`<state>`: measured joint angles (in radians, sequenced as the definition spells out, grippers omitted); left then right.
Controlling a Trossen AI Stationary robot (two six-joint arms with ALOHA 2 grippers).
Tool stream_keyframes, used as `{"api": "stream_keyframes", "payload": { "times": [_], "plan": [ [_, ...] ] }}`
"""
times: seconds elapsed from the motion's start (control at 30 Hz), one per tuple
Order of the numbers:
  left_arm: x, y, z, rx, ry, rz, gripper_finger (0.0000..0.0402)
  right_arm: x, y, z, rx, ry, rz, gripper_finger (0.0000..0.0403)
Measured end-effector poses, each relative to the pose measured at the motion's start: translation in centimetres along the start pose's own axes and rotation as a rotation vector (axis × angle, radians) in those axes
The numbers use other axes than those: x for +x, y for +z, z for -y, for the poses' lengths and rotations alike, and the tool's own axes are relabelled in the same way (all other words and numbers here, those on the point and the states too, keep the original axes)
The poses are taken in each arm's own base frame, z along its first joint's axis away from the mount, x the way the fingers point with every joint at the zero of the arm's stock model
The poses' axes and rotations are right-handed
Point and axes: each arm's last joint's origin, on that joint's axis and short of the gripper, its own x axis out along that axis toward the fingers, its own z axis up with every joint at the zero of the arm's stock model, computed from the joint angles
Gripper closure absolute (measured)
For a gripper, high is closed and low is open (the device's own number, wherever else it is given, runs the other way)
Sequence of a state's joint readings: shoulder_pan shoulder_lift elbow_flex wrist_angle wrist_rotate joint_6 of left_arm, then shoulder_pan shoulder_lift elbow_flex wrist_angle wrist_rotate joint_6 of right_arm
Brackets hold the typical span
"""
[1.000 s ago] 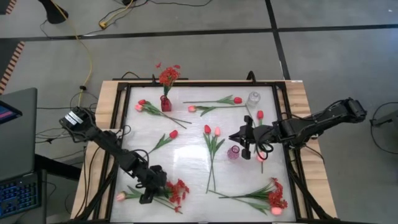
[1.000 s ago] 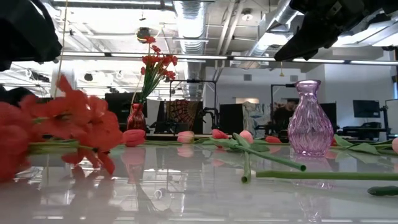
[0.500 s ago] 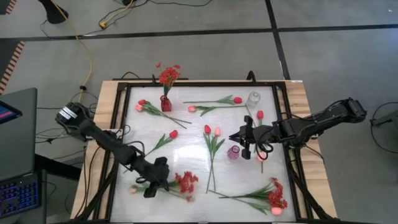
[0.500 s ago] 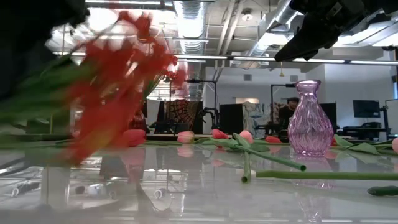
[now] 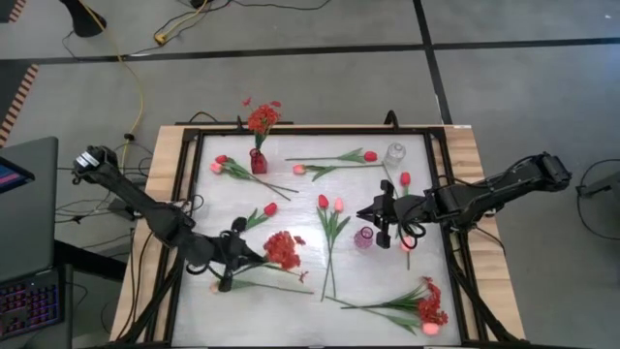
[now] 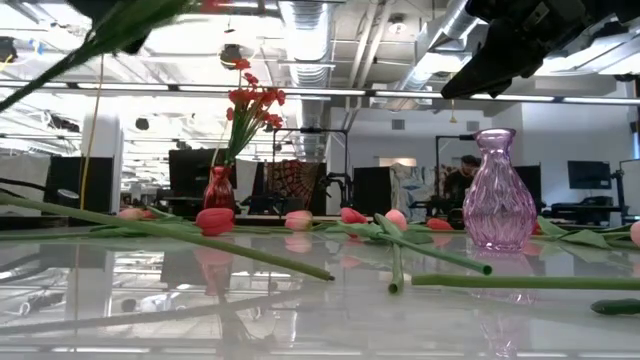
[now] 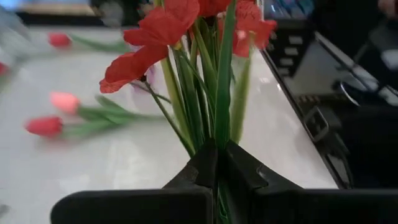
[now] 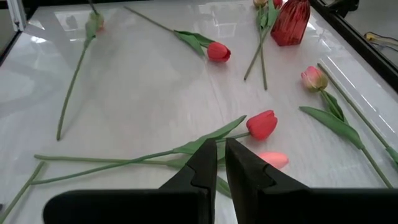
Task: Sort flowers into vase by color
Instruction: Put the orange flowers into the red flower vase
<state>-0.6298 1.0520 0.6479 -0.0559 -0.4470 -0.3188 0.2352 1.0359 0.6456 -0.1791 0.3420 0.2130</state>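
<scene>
Carrying a spray of red blossoms [image 5: 282, 248] clear of the table, the left gripper [image 5: 235, 253] pinches its stems; next comes transport to the red vase [image 5: 259, 161]. Right gripper [image 5: 386, 223], nearly closed and empty, waits by the purple vase [image 5: 363, 237]

A robotics lab or open office: beyond the table [image 6: 300, 300] stand dark monitors [image 6: 588, 176], beneath exposed ceiling ducts [image 6: 310, 30] and strip lights.

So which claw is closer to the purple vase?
The right claw. It hovers right beside the purple vase, while the left claw is far across the table, holding a spray of red flowers.
</scene>
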Motion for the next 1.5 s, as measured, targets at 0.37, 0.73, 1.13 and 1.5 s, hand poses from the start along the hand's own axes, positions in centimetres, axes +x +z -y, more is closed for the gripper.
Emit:
{"api": "stream_keyframes", "payload": {
  "times": [0.37,0.73,1.13,1.5],
  "plan": [
    [-2.9,2.5,-2.3,0.052,0.488,0.258,0.0401,0.0,0.0,0.0,0.000,0.000,0.000,0.0341],
    [-3.2,7.6,-8.6,0.190,0.636,0.514,0.0401,0.0,0.0,0.0,-0.001,0.000,0.000,0.0341],
    [-5.8,4.1,-19.4,0.030,0.823,0.679,0.0401,0.0,-0.1,0.1,-0.040,-0.004,-0.006,0.0341],
    [-8.4,2.2,-19.8,0.021,0.925,0.787,0.0401,0.0,-0.2,0.1,-0.160,-0.007,-0.022,0.0341]
  ]
}}
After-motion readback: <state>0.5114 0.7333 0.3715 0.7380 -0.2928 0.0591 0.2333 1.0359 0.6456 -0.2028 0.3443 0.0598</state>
